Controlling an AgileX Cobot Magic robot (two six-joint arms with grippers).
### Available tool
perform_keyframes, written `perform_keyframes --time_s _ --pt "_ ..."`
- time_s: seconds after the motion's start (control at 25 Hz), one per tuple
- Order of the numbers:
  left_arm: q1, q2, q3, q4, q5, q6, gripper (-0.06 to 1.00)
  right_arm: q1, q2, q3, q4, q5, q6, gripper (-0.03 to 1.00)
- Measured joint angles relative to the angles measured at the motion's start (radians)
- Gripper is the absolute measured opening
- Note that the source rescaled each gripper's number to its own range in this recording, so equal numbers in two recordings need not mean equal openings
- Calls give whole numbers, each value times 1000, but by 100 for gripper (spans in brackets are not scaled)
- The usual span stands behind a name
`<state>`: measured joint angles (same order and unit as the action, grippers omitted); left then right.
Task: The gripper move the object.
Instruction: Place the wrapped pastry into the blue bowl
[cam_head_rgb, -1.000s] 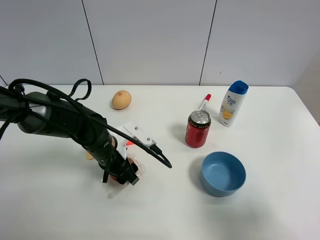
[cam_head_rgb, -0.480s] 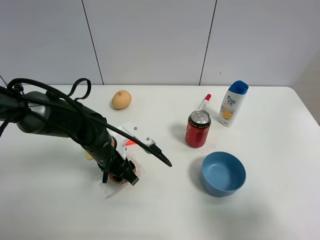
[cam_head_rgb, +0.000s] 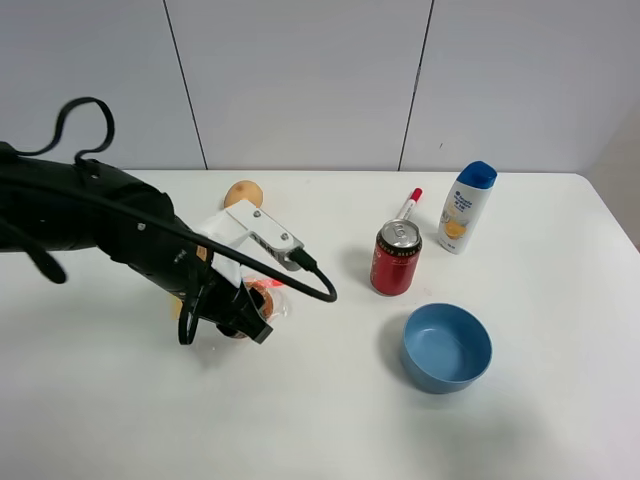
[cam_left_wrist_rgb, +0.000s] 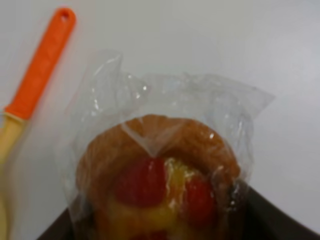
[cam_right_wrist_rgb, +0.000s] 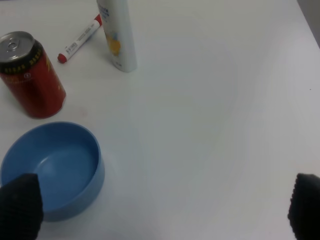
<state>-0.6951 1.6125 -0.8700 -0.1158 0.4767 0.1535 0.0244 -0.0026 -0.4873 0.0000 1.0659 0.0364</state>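
Observation:
The object, a round golden-brown pastry (cam_left_wrist_rgb: 160, 180) with red jam spots in clear plastic wrap, sits between the black jaws of my left gripper (cam_left_wrist_rgb: 160, 227), which is shut on it. In the exterior high view the left gripper (cam_head_rgb: 247, 322) holds the pastry (cam_head_rgb: 263, 297) just above the white table at centre left, with the thick black arm reaching in from the left. My right gripper (cam_right_wrist_rgb: 162, 207) is open, its black fingertips (cam_right_wrist_rgb: 20, 205) far apart with nothing between them, high above the table.
A tan potato-like lump (cam_head_rgb: 243, 190) lies behind the left arm. A red can (cam_head_rgb: 396, 258), a red-and-white marker (cam_head_rgb: 408, 204), a white shampoo bottle (cam_head_rgb: 467, 207) and the blue bowl (cam_head_rgb: 446, 347) stand at right. An orange-handled tool (cam_left_wrist_rgb: 42, 60) lies beside the pastry.
The left jaws have shut on the wrapped pastry, and the arm has risen, lifting the pastry off the table.

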Motion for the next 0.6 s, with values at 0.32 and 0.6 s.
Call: perform_keyframes --time_s 0.32,0.6 --pt "-21 -68 -161 46 281 0 1 0 0 0 0 0 0 100" --pt "-141 -45 -421 98 401 29 1 0 0 0 0 0 0 100"
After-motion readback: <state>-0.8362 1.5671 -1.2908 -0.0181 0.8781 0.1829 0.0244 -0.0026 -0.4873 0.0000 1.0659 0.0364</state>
